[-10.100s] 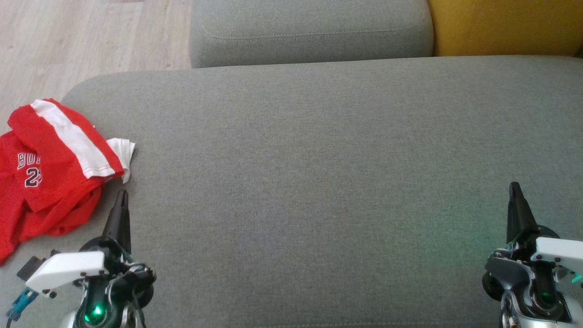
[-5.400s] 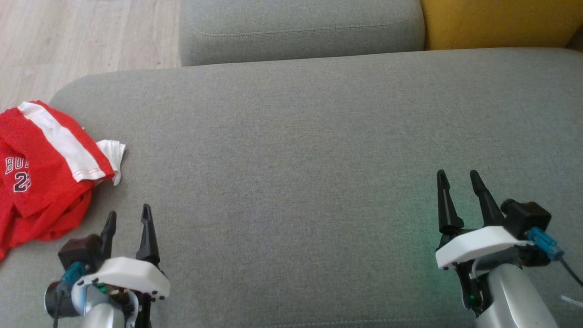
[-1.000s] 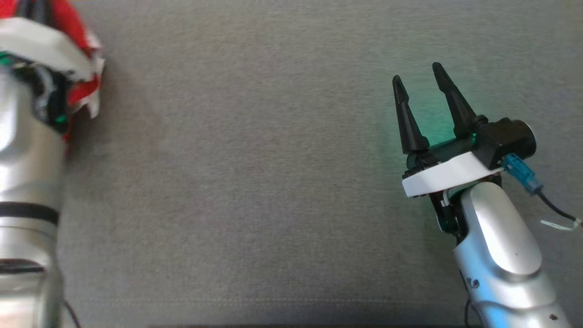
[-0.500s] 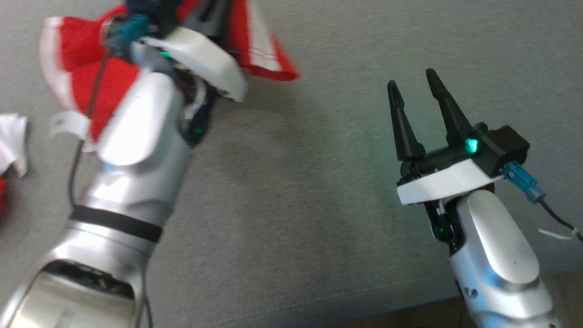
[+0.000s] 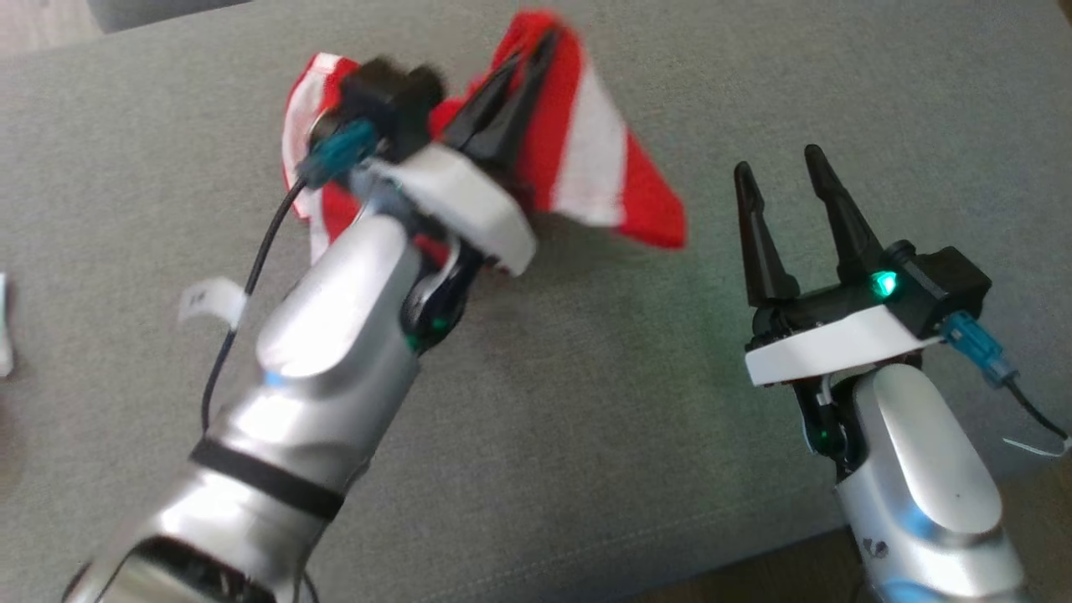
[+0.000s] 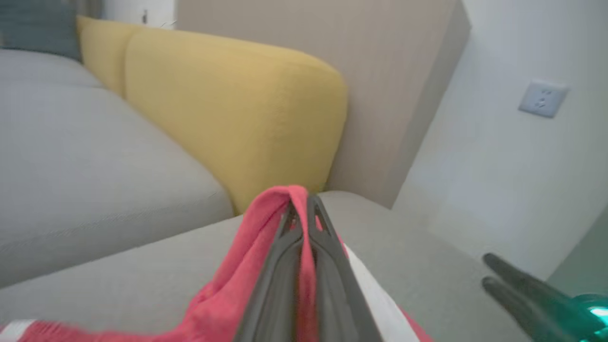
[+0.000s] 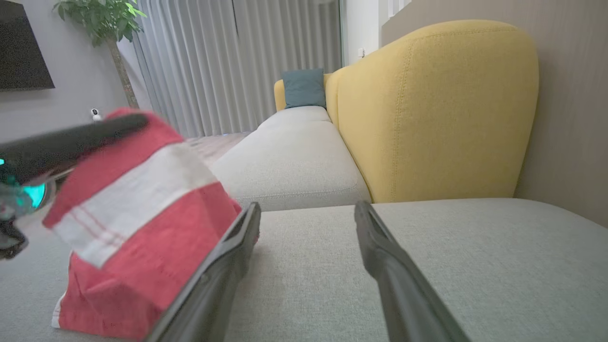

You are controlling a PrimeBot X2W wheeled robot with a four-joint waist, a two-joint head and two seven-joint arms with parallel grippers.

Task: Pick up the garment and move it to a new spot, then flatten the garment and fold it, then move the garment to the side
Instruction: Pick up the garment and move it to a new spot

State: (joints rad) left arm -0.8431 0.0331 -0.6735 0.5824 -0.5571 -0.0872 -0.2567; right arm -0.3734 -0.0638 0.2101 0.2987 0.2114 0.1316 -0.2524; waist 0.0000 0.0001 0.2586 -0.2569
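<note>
While in left claw [image 6: 300, 205], garment [image 5: 643, 205] near right claw [image 5: 777, 164]

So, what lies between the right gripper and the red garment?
Nothing. In the head view, a short stretch of bare grey cushion separates the garment from the right gripper.

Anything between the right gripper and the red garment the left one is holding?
Nothing visible. The right gripper, jaws open, sits beside the red garment pinched in the shut left gripper; between them lies bare grey sofa cushion.
</note>
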